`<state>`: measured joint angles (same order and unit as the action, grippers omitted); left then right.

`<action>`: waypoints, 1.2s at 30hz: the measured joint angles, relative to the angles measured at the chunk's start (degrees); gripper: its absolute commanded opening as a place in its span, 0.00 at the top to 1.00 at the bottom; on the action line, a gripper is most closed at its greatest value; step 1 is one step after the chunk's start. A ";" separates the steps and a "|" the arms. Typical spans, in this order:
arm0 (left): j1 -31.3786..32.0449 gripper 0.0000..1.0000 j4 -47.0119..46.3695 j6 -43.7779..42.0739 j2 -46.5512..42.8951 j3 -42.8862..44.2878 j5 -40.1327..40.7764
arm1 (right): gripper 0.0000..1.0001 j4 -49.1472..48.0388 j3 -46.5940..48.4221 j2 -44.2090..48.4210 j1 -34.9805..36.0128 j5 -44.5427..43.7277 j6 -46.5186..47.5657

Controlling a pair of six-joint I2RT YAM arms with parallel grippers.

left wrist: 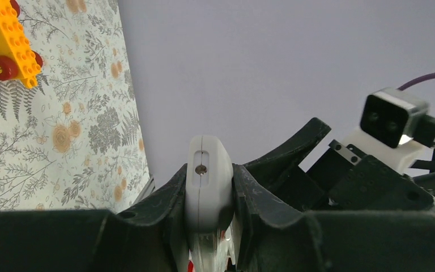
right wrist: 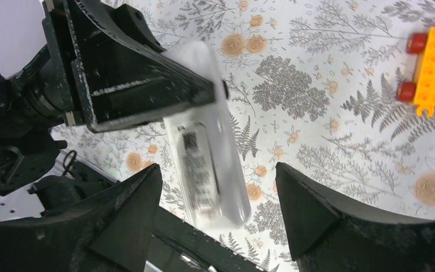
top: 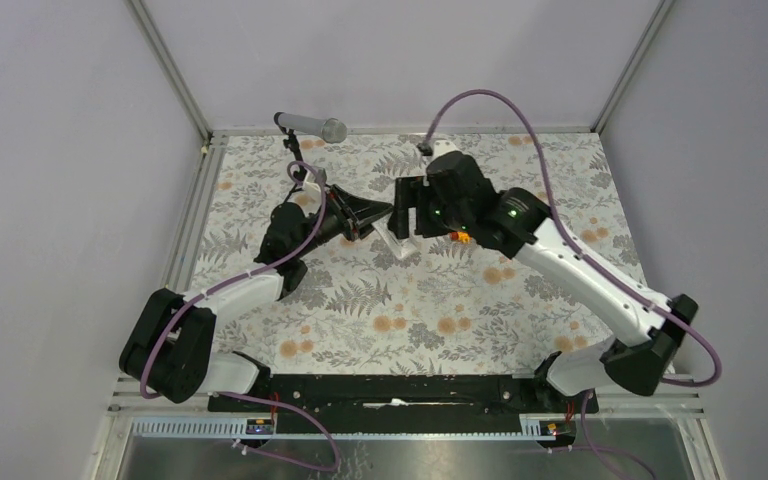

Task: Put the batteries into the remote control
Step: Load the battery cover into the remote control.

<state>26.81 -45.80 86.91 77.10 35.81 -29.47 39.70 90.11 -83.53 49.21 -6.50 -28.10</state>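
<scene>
The left gripper (left wrist: 208,190) is clamped on the remote control (right wrist: 209,164), holding it above the table (top: 440,300); the right gripper (right wrist: 218,178) straddles it, jaws wide, gripping nothing. Loading seems in hand; next likely the right gripper closes on the remote.

The left fingers (left wrist: 255,190) point toward 2 o'clock, gripping the remote control (left wrist: 207,175). The right fingers (right wrist: 311,215) point toward 9 o'clock, spread wide.
</scene>
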 measured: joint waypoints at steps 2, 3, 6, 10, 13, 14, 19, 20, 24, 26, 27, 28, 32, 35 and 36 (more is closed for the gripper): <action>-0.02 1.00 -0.90 0.48 0.00 -0.35 0.44 | 0.26 -0.15 -2.03 2.86 -0.79 -0.09 -1.57; -0.07 1.00 -1.46 0.87 0.00 -0.68 0.74 | 0.27 -0.24 -3.39 5.27 -1.18 -0.09 -2.78; -0.26 1.00 -2.64 2.38 0.00 -1.62 1.60 | 0.29 -1.25 -6.16 9.84 -1.22 0.13 -5.40; -0.33 1.00 -4.28 4.24 0.00 -2.21 2.47 | 0.33 -3.21 -9.81 13.57 -1.38 0.68 -8.17; -0.37 1.00 -5.35 5.25 0.00 -2.23 2.95 | 0.42 -3.78 -10.84 13.86 -1.49 1.64 -9.38; -0.39 1.00 -5.51 5.62 0.00 -2.23 3.04 | 0.45 -3.91 -11.02 13.79 -1.51 1.73 -9.60; -0.44 1.00 -5.27 6.60 -0.15 -2.23 3.58 | 0.53 -4.28 -11.58 13.77 -1.55 2.12 -9.99; -0.44 1.00 -5.18 6.64 -0.24 -2.23 3.76 | 0.54 -4.31 -11.63 13.77 -1.55 2.14 -9.97; -0.44 1.00 -5.14 7.10 -0.26 -2.23 4.26 | 0.59 -4.42 -11.69 13.77 -1.60 3.06 -9.97; -0.44 1.00 -5.14 7.43 -0.28 -2.23 4.44 | 0.60 -4.44 -11.69 13.62 -1.60 3.23 -9.94; -0.44 1.00 -5.14 7.54 -0.28 -2.23 4.48 | 0.60 -4.46 -11.69 13.44 -1.60 3.45 -9.92; -0.44 1.00 -5.05 7.63 -0.37 -2.23 4.52 | 0.60 -4.46 -11.69 13.25 -1.60 3.63 -9.92; -0.44 1.00 -4.87 7.67 -1.09 -2.23 4.68 | 0.60 -4.46 -11.72 12.09 -1.60 4.52 -9.88; -0.44 1.00 -4.83 7.63 -1.53 -2.23 4.70 | 0.60 -4.48 -11.72 11.39 -1.60 4.66 -9.88; -0.48 1.00 -4.70 7.61 -1.62 -2.21 4.72 | 0.60 -4.48 -11.72 11.23 -1.60 4.66 -9.88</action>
<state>26.33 -50.50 94.52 75.48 33.61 -24.75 35.22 78.39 -72.29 47.62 -1.85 -37.98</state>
